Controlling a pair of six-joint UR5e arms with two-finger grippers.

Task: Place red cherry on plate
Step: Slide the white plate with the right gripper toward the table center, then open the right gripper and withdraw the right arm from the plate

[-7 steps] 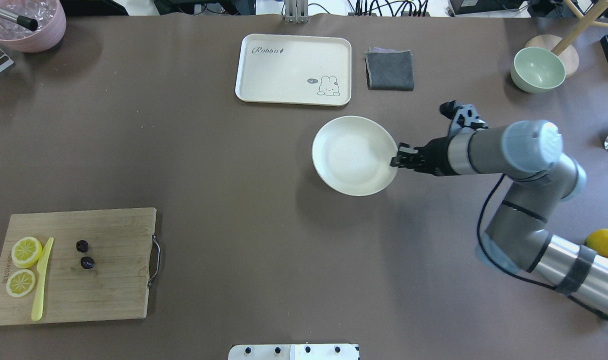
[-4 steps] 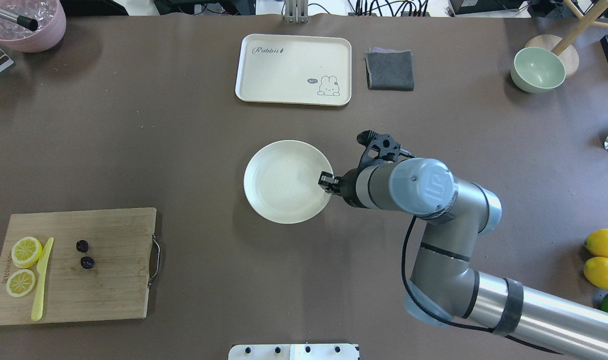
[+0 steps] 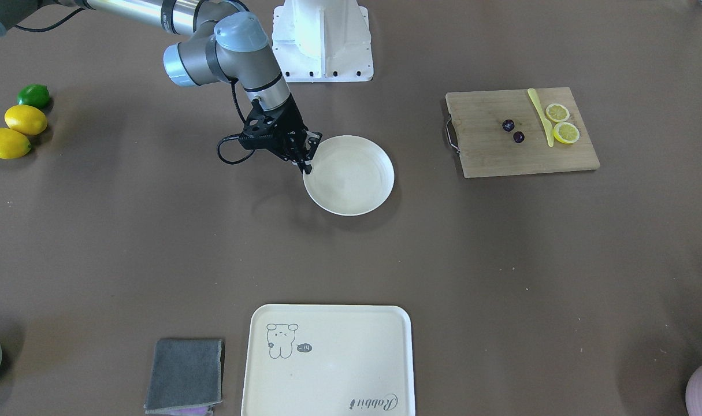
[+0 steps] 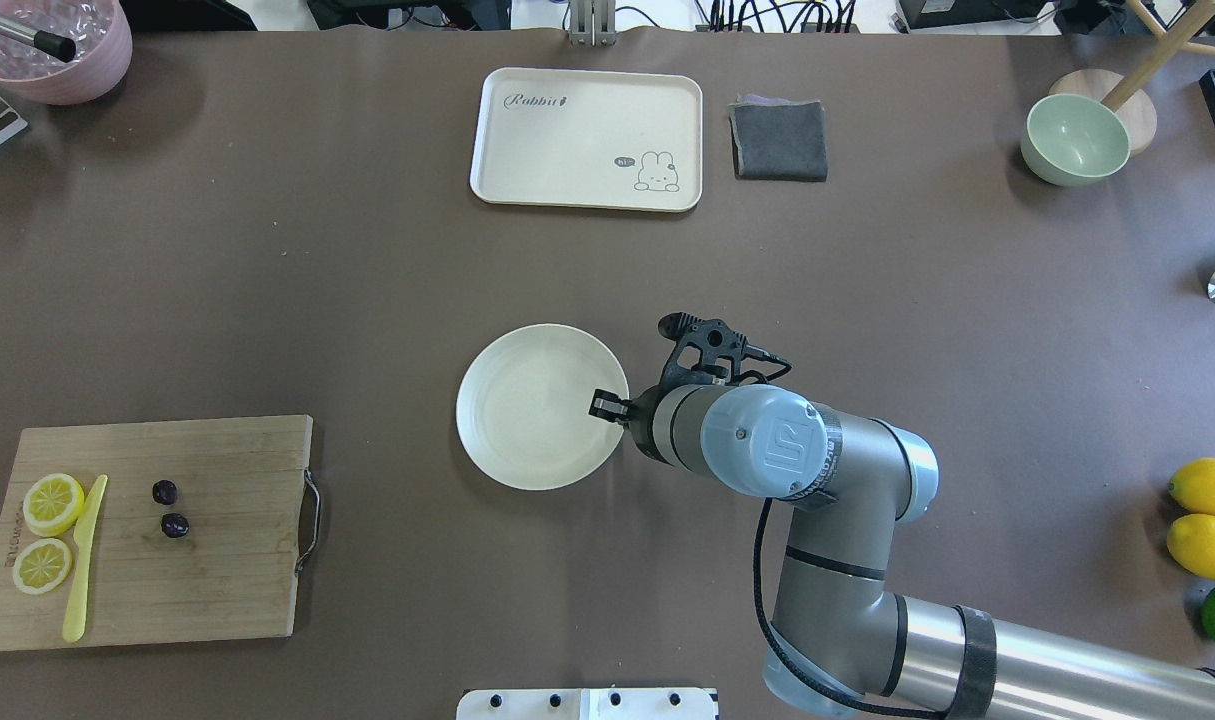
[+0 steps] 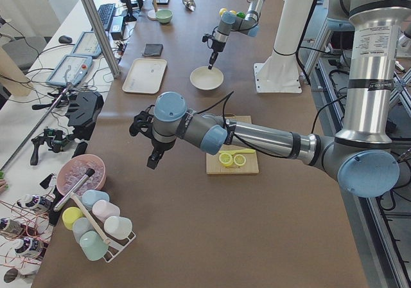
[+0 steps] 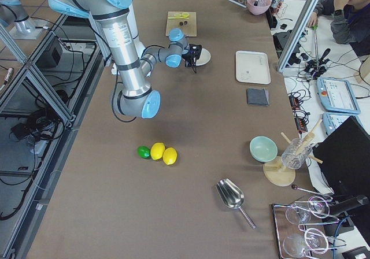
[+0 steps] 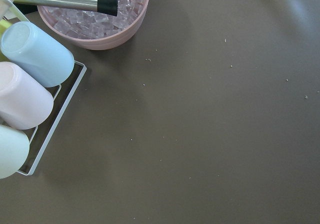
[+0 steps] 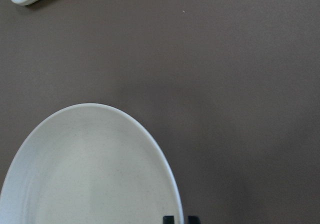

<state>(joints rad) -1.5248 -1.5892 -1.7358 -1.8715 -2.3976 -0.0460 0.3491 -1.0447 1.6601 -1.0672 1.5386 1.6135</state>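
Brown covering ran over the whole tabletop [image 4: 387, 260], with the working items spread well apart. The right hand [image 4: 607, 405] was found pinching the rim of the plate [image 4: 527, 420] on the side nearest its own arm. The right wrist view showed its two tips straddling that rim. Whether the plate rested on the surface or hung just above it could not be established. The red cherry [image 4: 175, 525] lay on the wooden cutting board [image 4: 227, 580] at the robot's left, near a yellow knife [image 4: 84, 560] and well apart from the plate. The left hand [image 5: 153, 161] hovered over bare tabletop near a pink bowl [image 7: 100, 43]. Whether it was spread or pressed together could not be told.

Assessment: the step in hand appeared to be positioning the plate closer to the board. Recommended practice was as follows:
- Keep the plate level and low, since a one-sided rim pinch invites tilting.
- Halt short of the board's metal handle [image 4: 317, 520].
- Let the plate rest flat before the tips are spread.

The cherry was small and round and would likely roll, so a short carry was judged preferable.
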